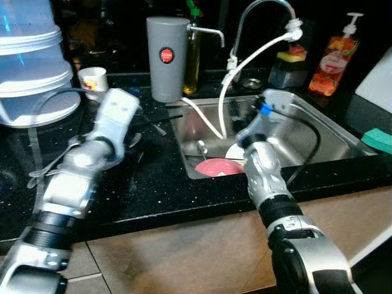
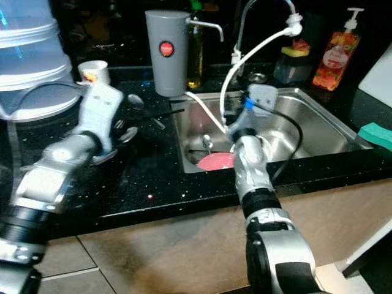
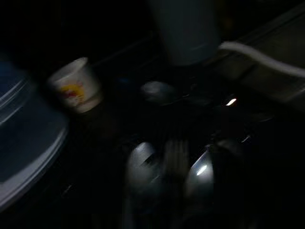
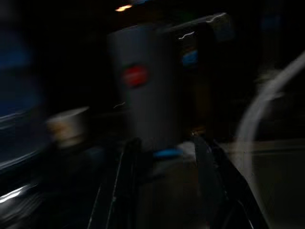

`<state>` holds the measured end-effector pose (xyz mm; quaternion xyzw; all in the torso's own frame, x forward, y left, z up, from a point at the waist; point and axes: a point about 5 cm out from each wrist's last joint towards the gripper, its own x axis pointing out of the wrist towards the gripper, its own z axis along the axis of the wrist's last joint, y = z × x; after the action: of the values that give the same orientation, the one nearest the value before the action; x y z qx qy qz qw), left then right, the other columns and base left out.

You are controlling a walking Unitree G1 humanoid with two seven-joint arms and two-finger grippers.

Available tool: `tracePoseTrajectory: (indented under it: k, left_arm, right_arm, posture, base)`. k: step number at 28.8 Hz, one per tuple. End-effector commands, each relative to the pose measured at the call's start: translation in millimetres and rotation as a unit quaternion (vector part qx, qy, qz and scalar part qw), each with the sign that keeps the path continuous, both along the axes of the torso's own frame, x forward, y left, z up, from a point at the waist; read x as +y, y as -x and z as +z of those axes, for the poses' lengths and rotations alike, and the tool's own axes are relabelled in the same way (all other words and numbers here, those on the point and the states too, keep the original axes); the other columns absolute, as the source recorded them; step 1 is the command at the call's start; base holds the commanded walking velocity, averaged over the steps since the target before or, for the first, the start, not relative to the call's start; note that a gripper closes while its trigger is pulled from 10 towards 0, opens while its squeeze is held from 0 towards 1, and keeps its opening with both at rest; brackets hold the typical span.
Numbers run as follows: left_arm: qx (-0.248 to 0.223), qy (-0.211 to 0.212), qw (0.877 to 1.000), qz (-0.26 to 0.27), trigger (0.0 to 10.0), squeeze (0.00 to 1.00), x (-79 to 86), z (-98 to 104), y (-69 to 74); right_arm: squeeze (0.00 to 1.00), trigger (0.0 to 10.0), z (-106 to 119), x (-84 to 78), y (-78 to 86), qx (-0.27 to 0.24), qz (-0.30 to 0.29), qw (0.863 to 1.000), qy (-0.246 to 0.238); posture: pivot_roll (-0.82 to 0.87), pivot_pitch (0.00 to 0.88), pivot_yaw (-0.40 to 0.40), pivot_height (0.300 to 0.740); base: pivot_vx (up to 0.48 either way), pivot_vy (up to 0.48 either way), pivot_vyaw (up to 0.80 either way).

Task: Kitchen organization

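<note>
Fingers (image 4: 125, 183) of the right gripper (image 4: 164, 186) stood apart, empty, mid-frame above the sink (image 1: 331, 144); left gripper's (image 3: 174, 171) state possibly shut, unclear.

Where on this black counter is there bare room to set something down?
The black speckled counter is bare along its front edge, between the left arm and the steel sink. Crowded: spoons beside the left pincer, the small paper cup and tall grey canister behind. The sink holds a pink bowl.

arms: silver, jointed | wrists: white blocks, black cables | right wrist: blue tab
</note>
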<state>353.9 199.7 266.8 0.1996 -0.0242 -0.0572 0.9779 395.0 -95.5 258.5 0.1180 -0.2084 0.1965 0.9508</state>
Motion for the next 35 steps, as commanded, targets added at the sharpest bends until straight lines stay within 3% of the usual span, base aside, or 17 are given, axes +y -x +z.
tracePoseTrajectory:
  k: [1, 2, 3, 4, 5, 7, 10, 16, 18, 22, 27, 29, 35]
  left_arm:
    - [0.012, -0.031, 0.999, 0.017, 10.0, 1.0, 10.5, -2.0, 4.7]
    - [0.012, -0.031, 0.999, 0.017, 10.0, 1.0, 10.5, -2.0, 4.7]
    - [0.018, -0.073, 0.997, -0.013, 10.0, 1.0, 5.9, -3.1, 8.0]
    - [0.027, -0.113, 0.992, -0.048, 10.0, 0.0, -2.9, -6.4, 11.5]
    - [0.035, -0.138, 0.987, -0.072, 10.0, 0.0, -9.3, -9.4, 14.1]
    - [0.057, -0.139, 0.983, -0.102, 10.0, 0.0, -23.0, -16.8, 17.1]
    - [0.063, -0.135, 0.983, -0.106, 10.0, 0.0, -25.9, -18.7, 17.6]
    - [0.097, -0.117, 0.981, -0.123, 10.0, 0.0, -34.6, -21.9, 20.6]
    - [0.102, -0.12, 0.979, -0.13, 10.0, 0.0, -35.4, -21.2, 21.5]
    - [0.128, -0.167, 0.967, -0.144, 10.0, 0.0, -32.4, -32.2, 24.0]
    - [0.142, -0.164, 0.966, -0.144, 10.0, 0.0, -31.6, -39.7, 24.0]
    - [0.157, -0.195, 0.959, -0.131, 10.0, 0.0, -26.6, -53.5, 22.4]
    - [0.155, -0.228, 0.956, -0.103, 10.0, 0.0, -18.9, -61.3, 19.4]
  right_arm:
    - [0.0, 10.0, -8.8, 8.3, 4.1, 0.022, 0.038, 0.999, 0.018]
    - [0.0, 10.0, -8.8, 8.3, 4.1, 0.022, 0.038, 0.999, 0.018]
    - [0.0, 10.0, -10.6, 10.9, 6.2, 0.023, 0.046, 0.998, 0.031]
    - [0.0, 10.0, -12.4, 13.9, 7.9, 0.027, 0.055, 0.997, 0.041]
    - [0.0, 10.0, -13.5, 15.8, 9.0, 0.029, 0.061, 0.997, 0.046]
    - [0.0, 10.0, -14.8, 20.1, 10.3, 0.035, 0.075, 0.995, 0.049]
    - [0.0, 10.0, -15.1, 21.4, 10.7, 0.036, 0.079, 0.995, 0.051]
    - [0.0, 10.0, -10.9, 35.3, 24.5, 0.062, 0.172, 0.979, 0.09]
    - [0.0, 10.0, -11.4, 35.2, 25.6, 0.065, 0.175, 0.978, 0.094]
    - [0.0, 10.0, -15.3, 33.4, 27.0, 0.078, 0.175, 0.976, 0.099]
    - [0.0, 10.0, -16.2, 32.7, 27.8, 0.083, 0.172, 0.977, 0.099]
    - [0.0, 10.0, -18.2, 32.3, 29.1, 0.093, 0.169, 0.976, 0.099]
    - [0.0, 10.0, -19.5, 31.8, 31.3, 0.105, 0.168, 0.975, 0.097]
  posture:
    - [0.09, 0.044, -0.005, 0.74]
    - [0.09, 0.044, -0.005, 0.74]
    - [0.09, 0.045, -0.01, 0.74]
    - [0.09, 0.045, -0.013, 0.74]
    - [0.09, 0.045, -0.013, 0.74]
    - [0.09, 0.043, -0.016, 0.74]
    - [0.09, 0.043, -0.016, 0.74]
    - [0.08, 0.038, -0.018, 0.74]
    - [0.08, 0.038, -0.018, 0.74]
    - [0.08, 0.038, -0.018, 0.74]
    - [0.08, 0.039, -0.018, 0.74]
    - [0.08, 0.041, -0.014, 0.74]
    - [0.08, 0.041, -0.014, 0.74]
  base:
    - [0.0, 0.0, 0.0]
    - [0.0, 0.0, 0.0]
    - [0.0, 0.0, 0.0]
    - [0.0, 0.0, 0.0]
    - [0.0, 0.0, 0.0]
    - [0.0, 0.0, 0.0]
    - [0.0, 0.0, 0.0]
    - [0.0, 0.0, 0.0]
    - [0.0, 0.0, 0.0]
    - [0.0, 0.0, 0.0]
    - [0.0, 0.0, 0.0]
    - [0.0, 0.0, 0.0]
    - [0.0, 0.0, 0.0]
